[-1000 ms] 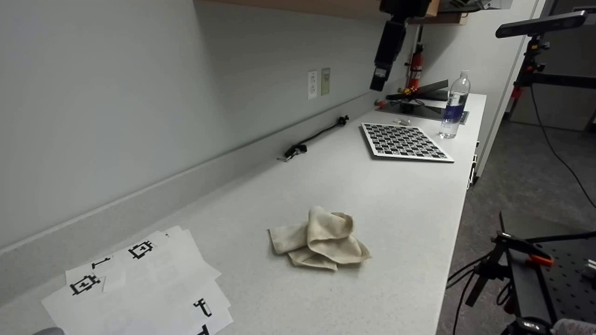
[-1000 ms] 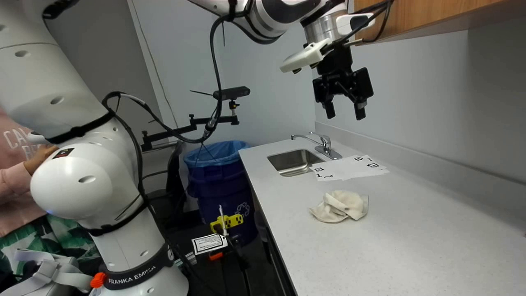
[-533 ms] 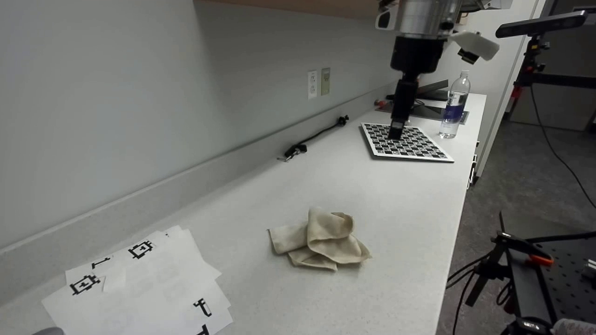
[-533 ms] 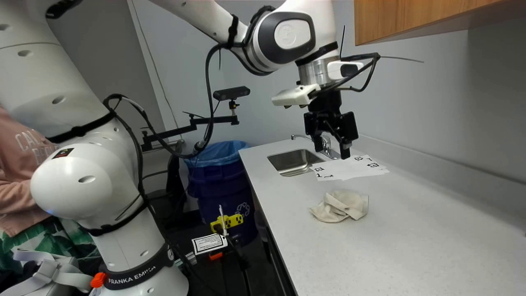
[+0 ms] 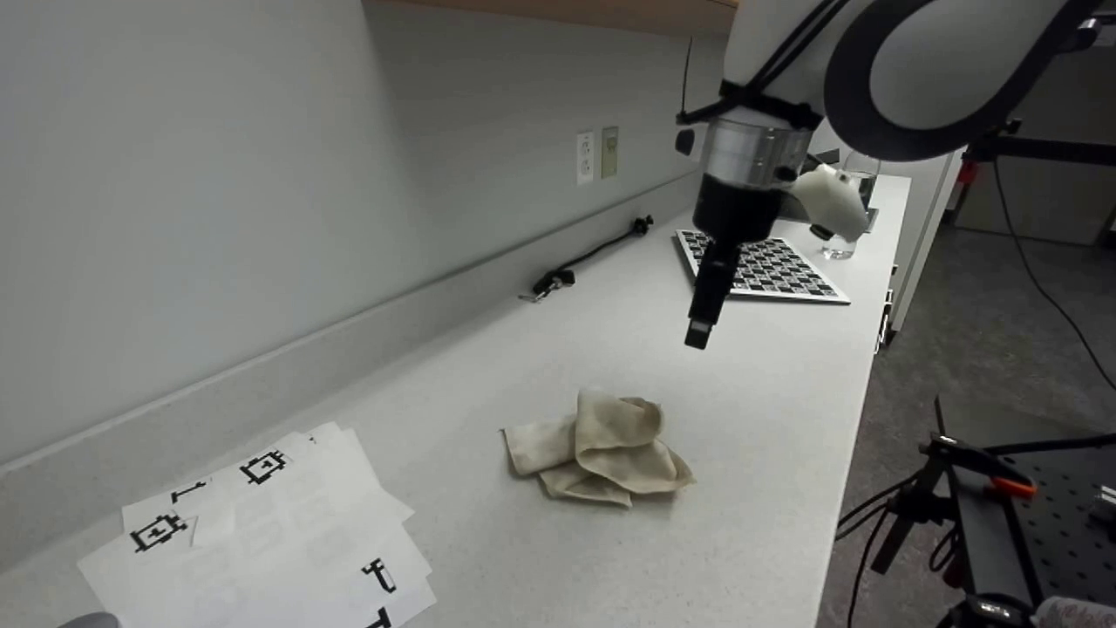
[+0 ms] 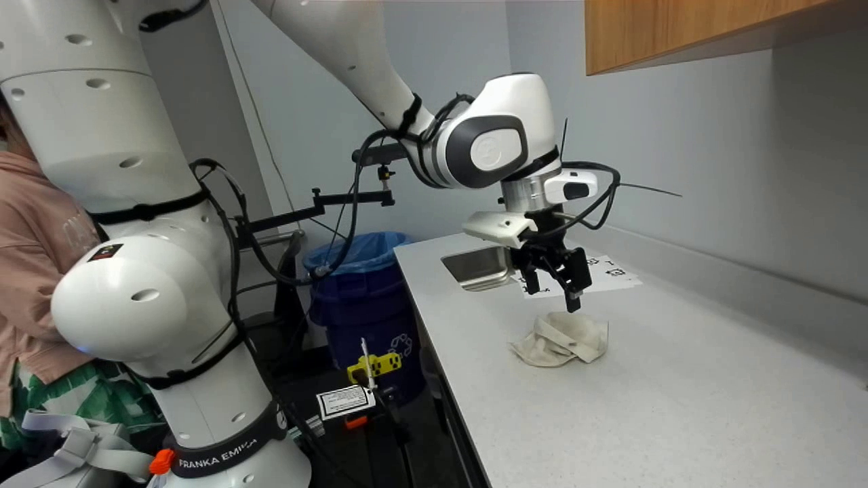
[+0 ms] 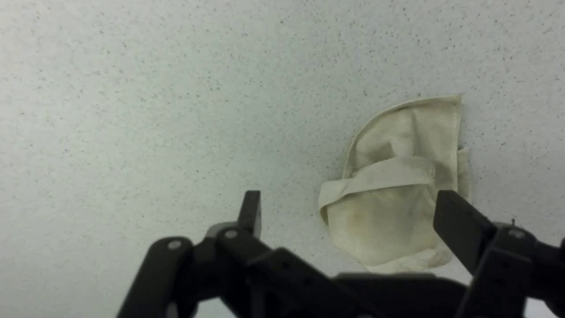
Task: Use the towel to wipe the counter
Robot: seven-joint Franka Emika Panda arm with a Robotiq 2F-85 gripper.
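Note:
A crumpled beige towel [image 5: 610,449] lies on the pale speckled counter [image 5: 741,541]. It also shows in an exterior view [image 6: 563,340] and in the wrist view [image 7: 384,216]. My gripper [image 5: 698,334] points down and hangs above the counter, apart from the towel. In an exterior view the gripper [image 6: 553,296] is just over the towel's far side. In the wrist view the gripper [image 7: 349,193] has its fingers wide apart with nothing between the pads. The towel lies below, nearer the right finger [image 7: 461,227], which covers part of its edge.
Printed paper sheets [image 5: 270,541] lie on the counter by the wall. A checkered board [image 5: 776,272], a bottle [image 5: 839,249] partly behind the arm, and a black cable [image 5: 597,255] stand further along. A sink [image 6: 478,269] and a wooden overhead cabinet [image 6: 678,34] are nearby.
My gripper has come down from high by the cabinet towards the counter and closer to the towel. Its fingers stay apart. The towel has not moved.

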